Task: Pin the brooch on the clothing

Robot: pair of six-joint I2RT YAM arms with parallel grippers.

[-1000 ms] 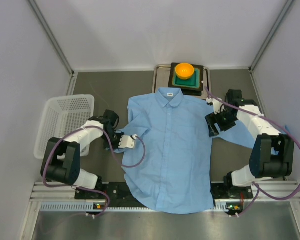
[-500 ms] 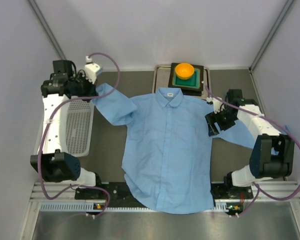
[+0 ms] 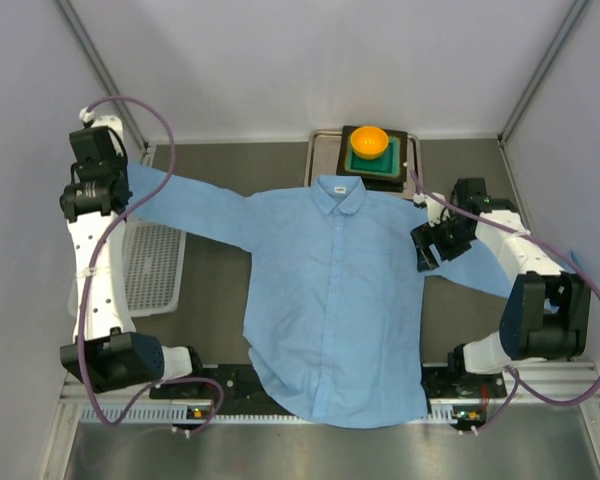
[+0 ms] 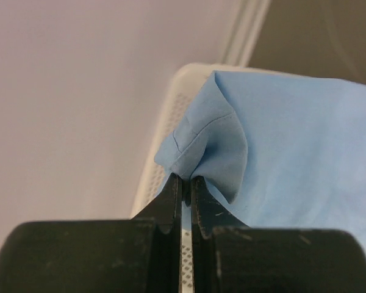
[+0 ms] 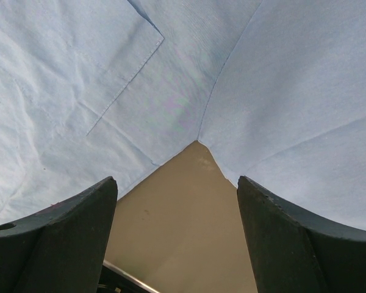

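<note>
Pinching shirt (image 4: 293,140) cuff, left claw (image 4: 184,183) clamped

light: bright, even | shadows: soft | wrist views: near foreground blurred

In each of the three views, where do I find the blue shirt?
Top external: the shirt lies spread at the centre, one sleeve reaching the left gripper.
Left wrist: centre right, its cuff pinched in that gripper.
Right wrist: fills the upper part, above the open right gripper.
Shared landmark: the white basket, top and left wrist views.
</note>
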